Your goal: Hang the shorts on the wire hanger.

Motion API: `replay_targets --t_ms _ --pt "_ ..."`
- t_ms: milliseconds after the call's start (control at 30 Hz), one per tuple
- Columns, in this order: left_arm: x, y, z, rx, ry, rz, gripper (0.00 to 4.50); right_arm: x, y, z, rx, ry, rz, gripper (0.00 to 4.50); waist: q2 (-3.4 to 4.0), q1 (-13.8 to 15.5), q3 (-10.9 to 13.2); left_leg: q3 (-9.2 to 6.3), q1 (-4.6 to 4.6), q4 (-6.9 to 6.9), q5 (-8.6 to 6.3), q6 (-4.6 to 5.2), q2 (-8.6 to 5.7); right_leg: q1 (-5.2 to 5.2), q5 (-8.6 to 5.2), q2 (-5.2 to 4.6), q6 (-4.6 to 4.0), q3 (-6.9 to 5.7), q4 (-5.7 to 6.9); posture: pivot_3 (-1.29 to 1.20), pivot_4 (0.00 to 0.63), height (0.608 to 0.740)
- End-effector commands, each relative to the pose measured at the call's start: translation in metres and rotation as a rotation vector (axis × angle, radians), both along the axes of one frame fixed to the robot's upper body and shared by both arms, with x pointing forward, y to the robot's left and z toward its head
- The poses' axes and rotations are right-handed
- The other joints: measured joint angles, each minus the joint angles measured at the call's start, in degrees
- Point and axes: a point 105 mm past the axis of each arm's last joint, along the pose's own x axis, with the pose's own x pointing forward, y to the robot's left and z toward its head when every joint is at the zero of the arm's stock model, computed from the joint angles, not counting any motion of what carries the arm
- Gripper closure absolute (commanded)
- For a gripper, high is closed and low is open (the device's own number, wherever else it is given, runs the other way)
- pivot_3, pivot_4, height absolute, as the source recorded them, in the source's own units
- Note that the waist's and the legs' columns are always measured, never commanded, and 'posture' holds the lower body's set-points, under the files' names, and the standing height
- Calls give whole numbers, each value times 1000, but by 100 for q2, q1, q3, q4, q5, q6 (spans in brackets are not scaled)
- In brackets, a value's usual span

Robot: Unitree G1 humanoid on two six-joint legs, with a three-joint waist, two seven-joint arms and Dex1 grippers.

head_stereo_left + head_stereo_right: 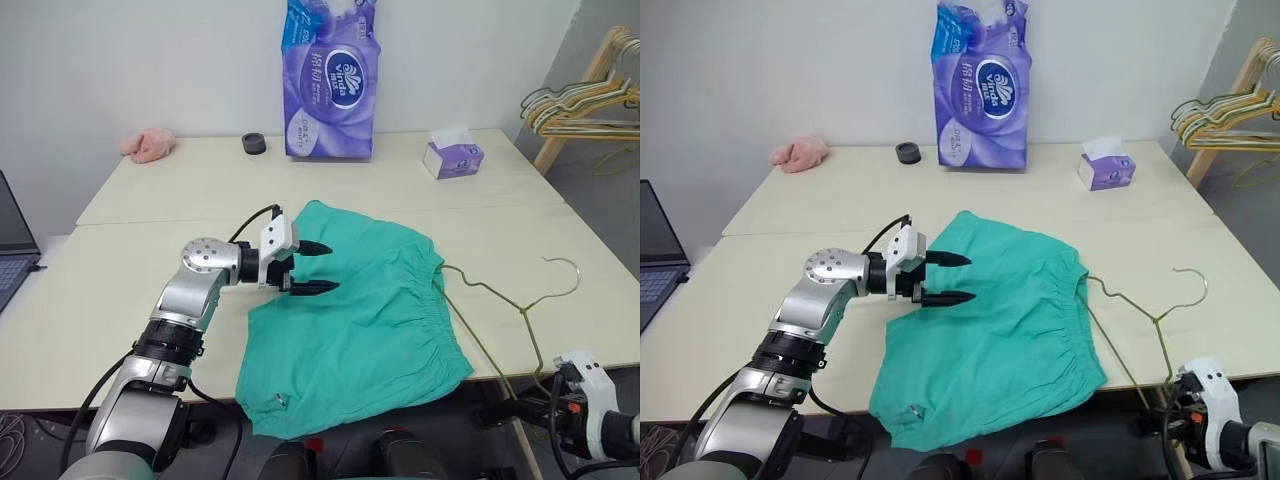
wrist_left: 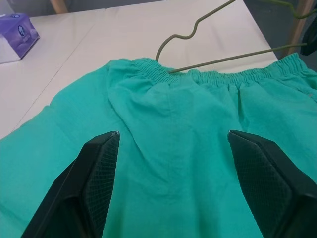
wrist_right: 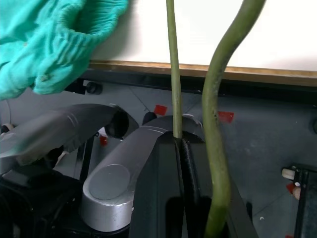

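Observation:
The teal-green shorts (image 1: 360, 320) lie spread in the middle of the table, waistband toward the right, with one leg hanging over the front edge. My left gripper (image 1: 333, 268) hovers just above their left part, pointing right, open with nothing between its fingers; the left wrist view looks along it over the fabric to the waistband (image 2: 208, 77). The thin wire hanger (image 1: 522, 311) lies right of the shorts, one end at the waistband and its hook farther right. Low off the table's front right corner, my right gripper (image 3: 181, 163) is shut on the hanger's wire (image 3: 172, 74).
A purple tissue pack (image 1: 330, 80), a small tissue box (image 1: 452, 155), a black roll (image 1: 254, 144) and a pink cloth lump (image 1: 148, 146) sit along the far side. A laptop (image 1: 15, 250) is at the left. A bunch of pale hangers (image 1: 590, 100) hangs at the far right.

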Motion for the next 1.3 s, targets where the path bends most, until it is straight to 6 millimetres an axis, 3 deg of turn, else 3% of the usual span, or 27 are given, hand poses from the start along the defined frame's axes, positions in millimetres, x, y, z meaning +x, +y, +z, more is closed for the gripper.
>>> replay_targets --t_ms 33,233,567,767,1000,1300 --pt "5 3 16 -10 -67 12 806 0 -5 5 -18 -24 -9 4500 0 3 0 0 0 0 0 0 0 0 0 0 0 0 0 -161 73 740" --pt "9 1 18 -10 -77 15 806 3 5 5 9 -23 50 4500 -1 -17 1 1 0 0 0 0 0 0 0 1 1 0 -1 -173 73 740" --pt "19 4 26 -8 -107 43 806 35 6 8 26 -15 173 4500 -5 -52 3 1 -1 0 -1 1 -2 0 -1 8 2 -1 -3 -157 70 740" --pt "23 8 31 -13 -124 70 806 44 24 7 135 11 219 4500 -7 -50 5 -2 -2 0 -1 2 -2 0 -1 5 3 -1 -2 -147 70 740" --pt "23 8 33 -16 -128 74 806 73 35 7 162 -36 202 4500 -19 -63 10 -5 -1 0 -1 2 5 -1 0 2 4 -2 0 -136 71 740" --pt "25 6 36 -30 -128 77 806 109 33 26 119 -172 151 4500 -18 -54 10 -5 -3 0 -2 1 1 -3 0 -4 3 -2 1 -144 71 740"
